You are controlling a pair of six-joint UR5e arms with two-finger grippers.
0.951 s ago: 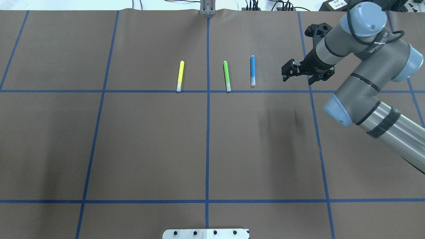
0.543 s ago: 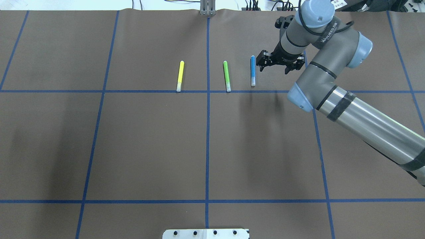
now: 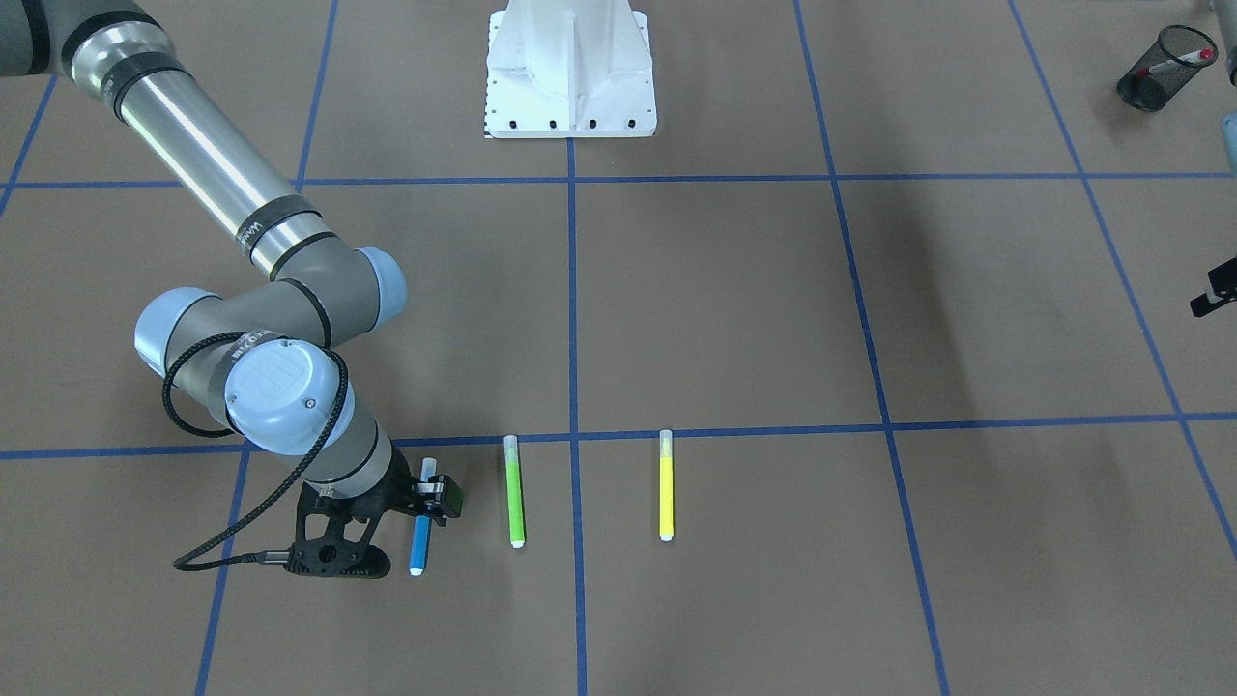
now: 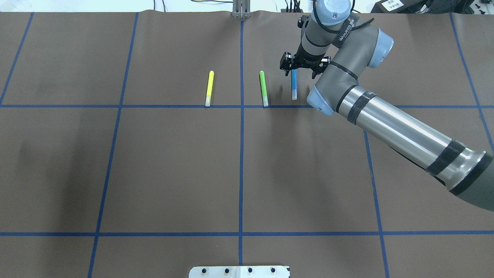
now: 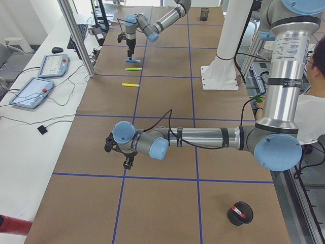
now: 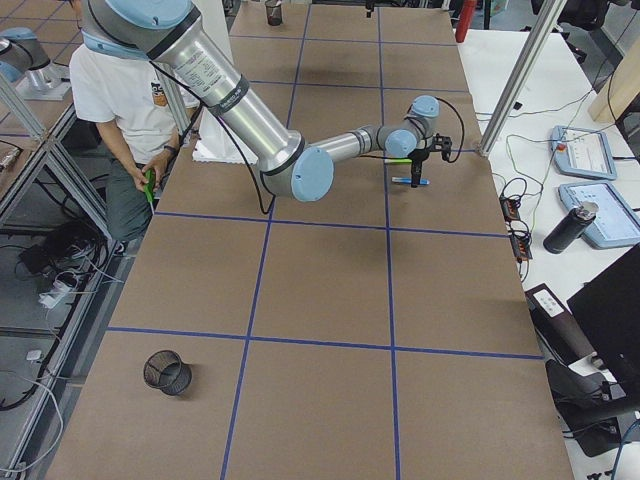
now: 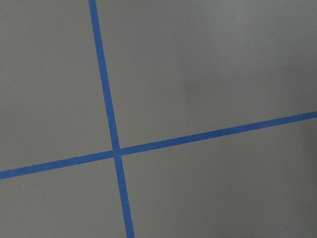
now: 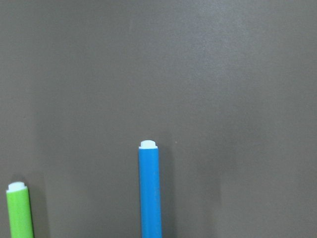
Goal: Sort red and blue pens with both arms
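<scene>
While the right tool (image 4: 302, 70) hangs open over the blue pen (image 4: 294, 87), pickup looks to be the step, calling for descent, then closing.

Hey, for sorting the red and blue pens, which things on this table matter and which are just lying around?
Part of the job: blue pen; red pen, in a black mesh cup; right tool, open over the blue pen.
Just lying about: green marker; yellow marker.

Blue pen (image 4: 294, 87) lying flat, pale cap toward the robot; red-capped pen (image 3: 1181, 60) leaning in mesh cup (image 3: 1148, 89)
</scene>
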